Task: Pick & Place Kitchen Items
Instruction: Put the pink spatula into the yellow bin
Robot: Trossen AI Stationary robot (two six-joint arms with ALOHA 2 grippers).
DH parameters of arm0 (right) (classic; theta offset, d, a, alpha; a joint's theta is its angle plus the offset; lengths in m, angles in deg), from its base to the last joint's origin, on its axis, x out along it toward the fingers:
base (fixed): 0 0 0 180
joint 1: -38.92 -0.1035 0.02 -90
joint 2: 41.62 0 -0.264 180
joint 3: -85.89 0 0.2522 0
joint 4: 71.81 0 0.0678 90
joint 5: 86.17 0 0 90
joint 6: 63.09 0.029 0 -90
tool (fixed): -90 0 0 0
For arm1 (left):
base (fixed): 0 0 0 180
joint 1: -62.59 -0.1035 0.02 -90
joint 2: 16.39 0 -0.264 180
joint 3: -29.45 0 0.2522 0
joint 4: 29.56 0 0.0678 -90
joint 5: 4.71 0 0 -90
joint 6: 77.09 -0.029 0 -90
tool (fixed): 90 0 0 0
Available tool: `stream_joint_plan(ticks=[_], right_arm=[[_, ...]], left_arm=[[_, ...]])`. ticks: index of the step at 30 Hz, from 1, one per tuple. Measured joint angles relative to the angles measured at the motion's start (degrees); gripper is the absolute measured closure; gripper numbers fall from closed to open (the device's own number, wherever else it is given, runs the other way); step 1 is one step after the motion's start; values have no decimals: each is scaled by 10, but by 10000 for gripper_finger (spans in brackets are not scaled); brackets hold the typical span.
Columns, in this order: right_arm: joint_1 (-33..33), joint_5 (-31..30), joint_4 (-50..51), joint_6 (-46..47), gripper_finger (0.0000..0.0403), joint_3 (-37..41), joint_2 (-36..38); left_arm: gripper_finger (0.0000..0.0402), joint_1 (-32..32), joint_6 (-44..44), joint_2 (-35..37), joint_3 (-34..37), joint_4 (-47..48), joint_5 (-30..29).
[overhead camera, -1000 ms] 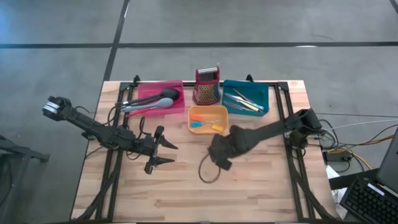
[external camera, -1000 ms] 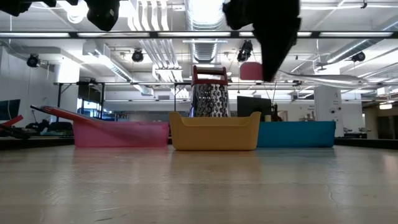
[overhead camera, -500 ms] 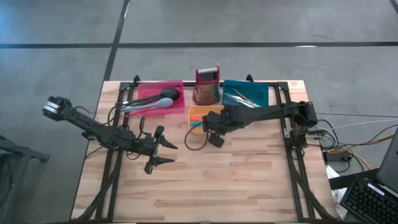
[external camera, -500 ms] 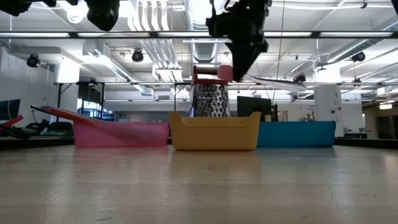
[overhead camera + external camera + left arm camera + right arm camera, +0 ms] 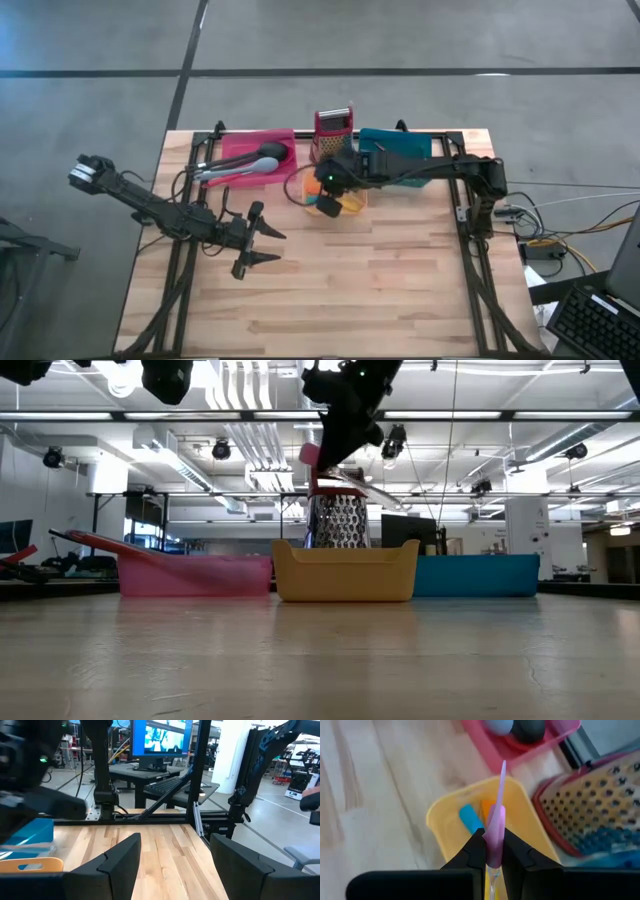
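My right gripper [image 5: 492, 842] is shut on a slim pink utensil [image 5: 497, 805] and hangs above the orange tray [image 5: 352, 200], which holds short blue and orange pieces. In the low view the gripper [image 5: 328, 450] is high over that tray [image 5: 345, 572], and a thin metal part [image 5: 372, 493] trails from the pink piece. My left gripper [image 5: 255, 242] is open and empty over the table's left middle. The pink tray [image 5: 240, 150] holds long black, grey and red spoons. The teal tray [image 5: 395, 150] holds slim metal knives. My right gripper pinches the pink utensil between its two fingers at its wider part [image 5: 495, 822]. The utensil lies across the fingers, and its thin pointed end [image 5: 503, 770] sticks out to one side. The fingers slant down from the table's right. The utensil is lifted clear, over the orange tray.
The red box grater [image 5: 333, 135] stands upright between the pink and teal trays, just behind the orange tray. A thin dark loop [image 5: 293, 187] shows beside my right gripper. Bare wood [image 5: 330, 290] covers the table's near half.
My right gripper has carried the pink utensil from the table's middle toward the far edge and to the left, until it is over the orange tray, and it has turned on the way. The utensil stays lifted clear.
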Motion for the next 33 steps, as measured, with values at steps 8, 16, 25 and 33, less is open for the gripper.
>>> stream_joint_plan(ticks=[8, 16, 25, 33], right_arm=[[42, 15, -62, -17, 379, 26, -3], [69, 42, -121, -34, 379, 72, -4], [76, 47, -162, -48, 379, 123, -5], [81, 59, -218, -59, 379, 155, -25]], left_arm=[[158, 0, 0, 0, 0, -3, -2], [158, 0, 0, 0, -1, -10, -2], [158, 0, 0, 0, -1, -11, -2], [158, 0, 0, 0, -1, -16, -2]])
